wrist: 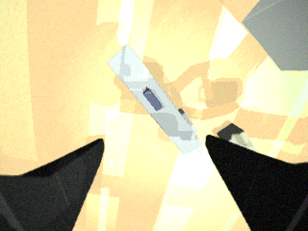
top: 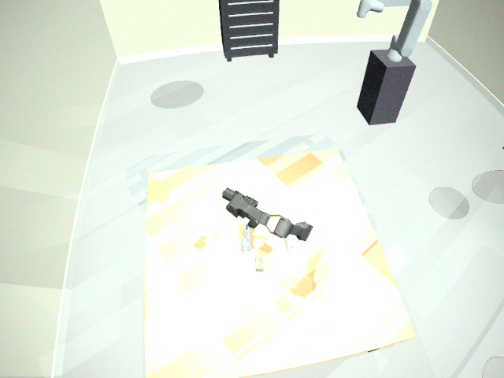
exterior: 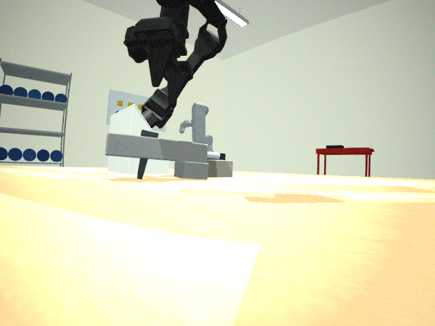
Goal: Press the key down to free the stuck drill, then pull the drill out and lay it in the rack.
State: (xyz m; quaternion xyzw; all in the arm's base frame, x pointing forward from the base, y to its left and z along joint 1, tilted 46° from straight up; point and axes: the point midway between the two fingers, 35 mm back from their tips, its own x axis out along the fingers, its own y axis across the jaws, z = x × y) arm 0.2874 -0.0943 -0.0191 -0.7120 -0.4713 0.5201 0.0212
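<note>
The grey holder bar [top: 246, 239] [exterior: 140, 147] [wrist: 135, 79] stands raised on a block at one end. The dark key [exterior: 149, 133] [wrist: 153, 99] sits low in its slot, its head just above the bar and its tip sticking out below. A light rod with a black end, apparently the drill [exterior: 213, 155], pokes out of the bar's end in the exterior view; the rest is hidden. The small grooved rack [top: 259, 263] [exterior: 220, 168] [wrist: 234, 132] stands beyond that end, apart from the bar. My gripper [exterior: 158, 79] [wrist: 155, 141] is open and empty, above the bar.
A white block with a sloped top [exterior: 122, 121] stands behind the bar, close to the arm's base. The arm [top: 254, 213] [exterior: 181, 75] reaches over from that side. The table's edge [top: 145, 305] lies well away from these objects.
</note>
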